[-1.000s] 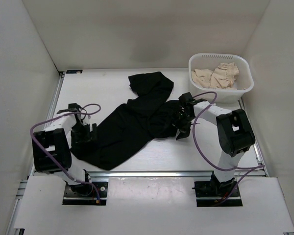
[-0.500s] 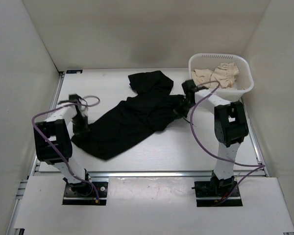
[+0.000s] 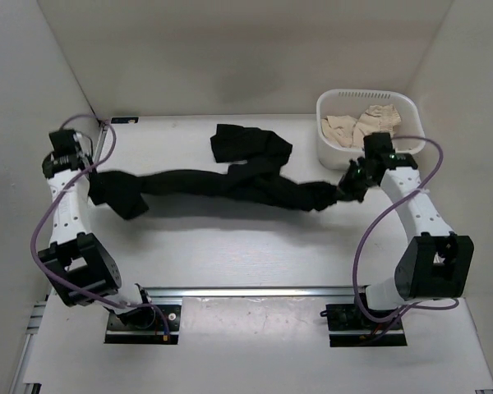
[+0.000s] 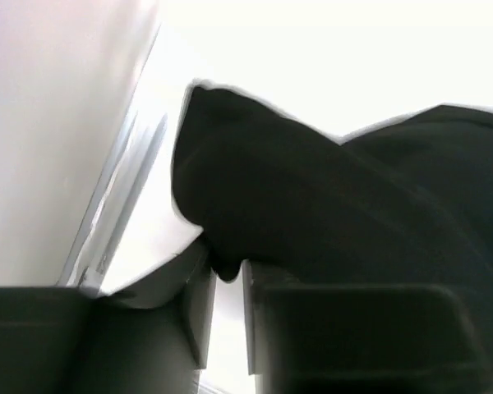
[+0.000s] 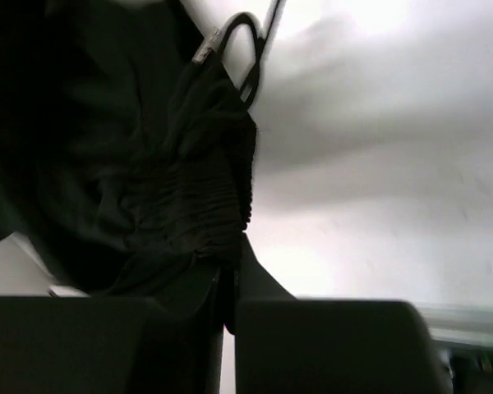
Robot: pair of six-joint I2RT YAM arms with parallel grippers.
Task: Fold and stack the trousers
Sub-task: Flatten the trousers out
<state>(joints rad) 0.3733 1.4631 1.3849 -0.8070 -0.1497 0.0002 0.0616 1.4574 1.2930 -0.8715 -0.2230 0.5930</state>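
Observation:
The black trousers (image 3: pixel 230 182) stretch as a long twisted band across the table, with one part bunched at the back (image 3: pixel 246 144). My left gripper (image 3: pixel 92 182) is at their left end, close to the left wall. In the left wrist view its jaws stand narrowly apart with a nub of black cloth (image 4: pixel 224 264) pinched between the tips of the left gripper (image 4: pixel 226 269). My right gripper (image 3: pixel 346 188) holds the right end. The right wrist view shows the right gripper (image 5: pixel 230 275) shut on the ribbed waistband (image 5: pixel 205 197).
A white basket (image 3: pixel 411 149) holding beige cloth (image 3: pixel 361 127) stands at the back right, just behind my right arm. White walls enclose the table on three sides. A metal rail (image 4: pixel 107 238) runs along the left wall beside my left gripper.
Both grippers were open over the heaped trousers, then shut on the cloth. The arms have swung apart, the left toward the left wall, pulling the trousers out into a long band.

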